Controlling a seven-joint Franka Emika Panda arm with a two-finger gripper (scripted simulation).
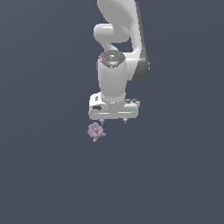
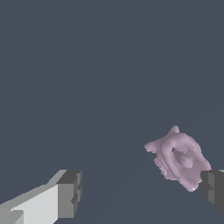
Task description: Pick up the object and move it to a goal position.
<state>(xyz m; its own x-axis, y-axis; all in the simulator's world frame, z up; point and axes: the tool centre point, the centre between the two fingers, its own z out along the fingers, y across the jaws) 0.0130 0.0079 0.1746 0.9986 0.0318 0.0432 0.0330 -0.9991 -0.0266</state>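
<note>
The white end effector (image 1: 113,120) hangs pointing down, with the small purple-pink object (image 1: 96,131) just below, toward the exterior view's left.

Lump (image 1: 96,131) below the gripper (image 1: 113,120), off toward the exterior view's left, apart from it. In the wrist view, lump (image 2: 178,158) just inside one fingertip (image 2: 213,187), well apart from the other.
</note>
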